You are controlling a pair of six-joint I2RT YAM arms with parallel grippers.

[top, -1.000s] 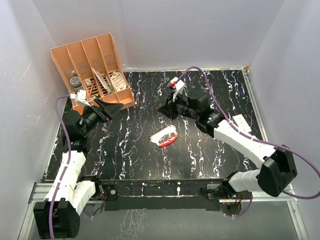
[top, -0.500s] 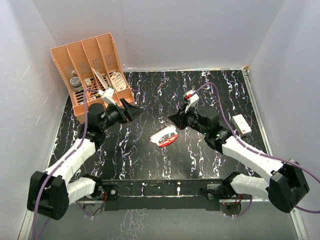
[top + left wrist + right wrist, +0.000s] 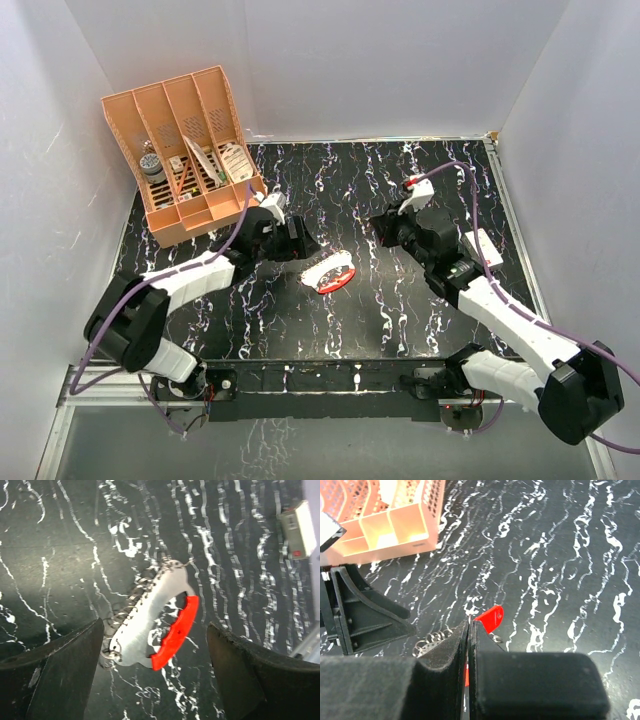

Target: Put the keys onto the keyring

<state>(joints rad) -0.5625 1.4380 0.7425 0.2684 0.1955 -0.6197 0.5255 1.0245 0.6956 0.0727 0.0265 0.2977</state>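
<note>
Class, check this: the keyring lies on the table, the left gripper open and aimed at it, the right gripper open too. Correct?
No: the right gripper is shut, fingers pressed together in the right wrist view. The keyring does lie on the table, the left gripper open and aimed at it.

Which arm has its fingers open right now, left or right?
The left arm's fingers stand wide apart, the keyring showing between them in its wrist view; the right arm's fingers are pressed shut.

Red-and-white keyring (image 3: 148, 621); black table (image 3: 60, 545) with white veining.
</note>
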